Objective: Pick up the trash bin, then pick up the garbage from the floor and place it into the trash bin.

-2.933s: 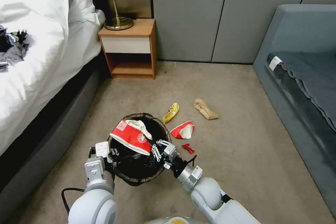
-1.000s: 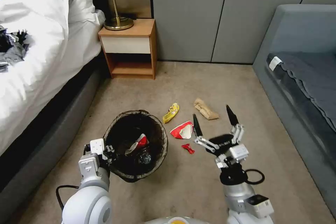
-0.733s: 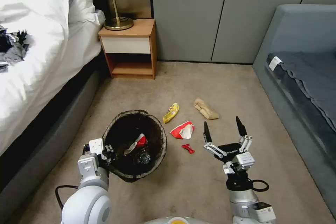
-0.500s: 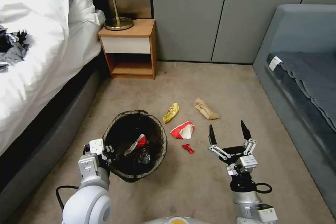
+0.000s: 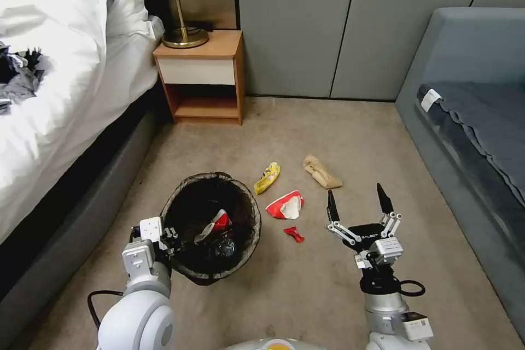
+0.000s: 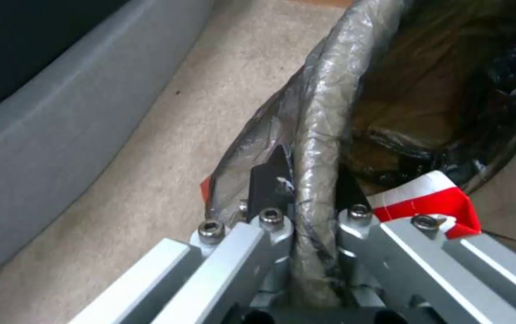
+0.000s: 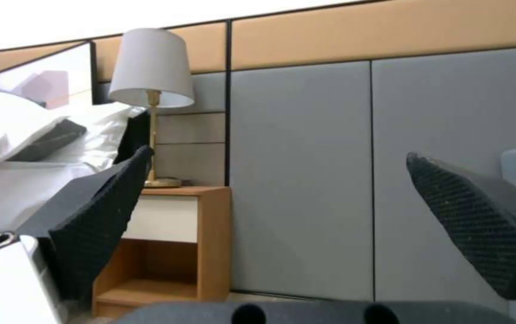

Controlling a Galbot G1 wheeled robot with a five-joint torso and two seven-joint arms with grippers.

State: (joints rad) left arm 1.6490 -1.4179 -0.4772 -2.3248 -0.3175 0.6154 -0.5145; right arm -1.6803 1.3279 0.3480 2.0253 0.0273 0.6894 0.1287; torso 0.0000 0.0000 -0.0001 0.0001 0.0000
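The trash bin (image 5: 210, 227) is held up off the carpet beside the bed, its dark bag folded over the rim, with a red-and-white cup (image 5: 214, 224) already lying inside. The left gripper (image 5: 164, 240) sits at the bin's near rim, its fingers (image 6: 270, 177) clamped on the bagged edge. Just beside the bin, on the side away from the bed, lie a crushed red-and-white cup (image 5: 285, 205), a small red scrap (image 5: 293, 233) and a yellow wrapper (image 5: 267, 176); a crumpled brown paper bag (image 5: 322, 171) lies a little farther from the bin. The right gripper (image 5: 356, 200) hangs above the carpet beyond the scrap, fingers wide apart and empty. The likely risk: the thin, flat scrap could slip from the fingertips, and any pull on the clamped rim could tip the bin.
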